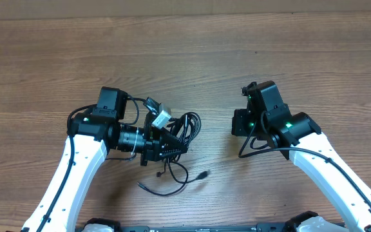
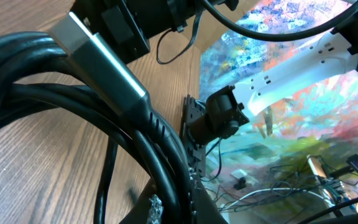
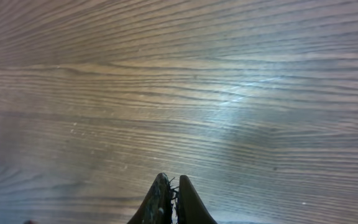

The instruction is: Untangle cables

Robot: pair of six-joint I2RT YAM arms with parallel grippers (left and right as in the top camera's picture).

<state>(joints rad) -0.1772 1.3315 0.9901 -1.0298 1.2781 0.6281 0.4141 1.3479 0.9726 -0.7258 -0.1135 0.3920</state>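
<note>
Your left gripper (image 1: pixel 170 145) is clamped on the looped cables (image 1: pixel 187 125), their silver plug (image 1: pixel 160 118) angling far-left. Your right gripper (image 3: pixel 171 190) is closed, holding nothing.

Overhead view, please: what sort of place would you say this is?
Probably a robotics lab bench: a white left arm and right arm over a wood-grain table, with tangled black cables.

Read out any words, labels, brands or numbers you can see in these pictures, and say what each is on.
No readable text anywhere. The silver plug on the cables, the wooden table and the colourful backdrop in the left wrist view carry no lettering that can be made out.
</note>
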